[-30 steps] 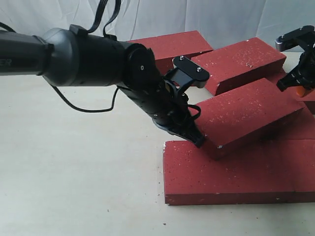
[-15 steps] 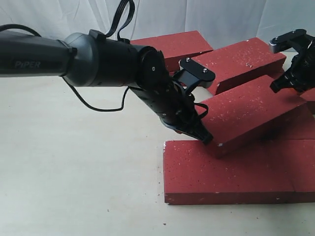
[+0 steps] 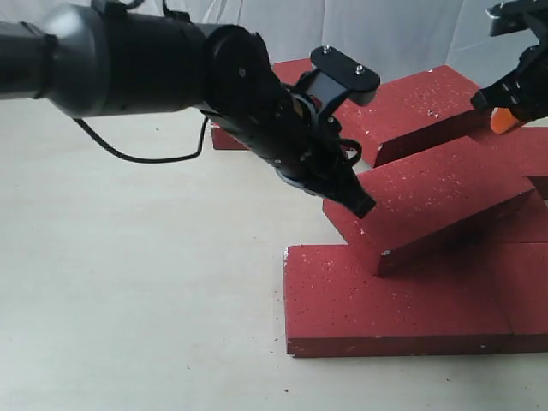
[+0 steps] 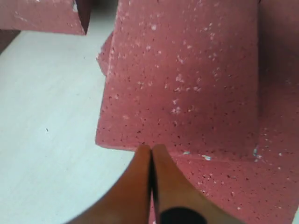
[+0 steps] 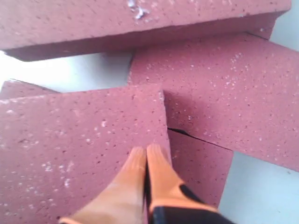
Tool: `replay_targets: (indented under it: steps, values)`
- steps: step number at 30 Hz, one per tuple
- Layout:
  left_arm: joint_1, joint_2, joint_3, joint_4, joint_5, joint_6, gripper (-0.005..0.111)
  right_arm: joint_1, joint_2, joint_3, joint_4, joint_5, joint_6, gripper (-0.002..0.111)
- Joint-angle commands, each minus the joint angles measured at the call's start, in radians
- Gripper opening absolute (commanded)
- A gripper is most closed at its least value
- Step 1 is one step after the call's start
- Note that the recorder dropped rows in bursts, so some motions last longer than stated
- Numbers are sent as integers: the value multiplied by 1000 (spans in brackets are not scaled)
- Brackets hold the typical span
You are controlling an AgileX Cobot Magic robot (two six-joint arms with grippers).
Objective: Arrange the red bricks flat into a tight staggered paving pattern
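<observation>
The dark grey left arm [image 3: 154, 60] hides most of the rearmost dark-red speckled paving brick [image 3: 295, 70] at the upper centre of the exterior view. The right edge cuts off the flat front row of bricks [image 3: 385, 300] at the lower right. The right gripper [image 3: 505, 118] sits in the top right corner, partly out of frame. Its wrist view shows its orange fingers [image 5: 159, 165] pressed together on nothing, above a brick's corner. The left gripper [image 3: 364, 205] is likewise closed and empty, its fingertips [image 4: 139, 163] meeting at the low end of the tilted brick [image 3: 437, 197]. That brick leans on the front row at centre right. Over the last half second the left gripper has risen from that brick's lower corner and the right gripper has climbed toward the frame corner. The tilted brick has shifted slightly.
</observation>
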Motion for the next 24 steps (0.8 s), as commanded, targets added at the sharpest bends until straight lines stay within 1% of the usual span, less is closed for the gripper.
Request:
replay_targets:
  steps: [1,2,4,5,8,10,16,18,24]
  values:
    - [18,-62,-1,16,74,-19,0,-5,-64,-6,-12,24,-12,-1]
    - [29,-62,7,20,127,-29,0,-5,-72,-6,-82,14,27,-1]
    - [27,-47,56,20,139,-29,0,-5,-46,-6,-172,11,79,-1]
    - [21,-37,71,12,131,-29,0,-5,-26,-6,-179,11,79,-1]
    - [-12,16,95,-8,16,-17,0,-5,72,-6,-243,-3,79,-1]
    - [-17,42,95,-35,-29,6,0,-5,124,-6,-273,-17,79,-1]
    - [-19,85,93,-60,-106,8,0,-5,175,-6,-248,-20,45,-1]
    - [-19,102,72,-74,-124,24,0,-5,175,-6,-229,-9,33,-1]
    - [-24,140,23,-97,-124,26,0,-5,175,-6,-50,33,-107,-1]
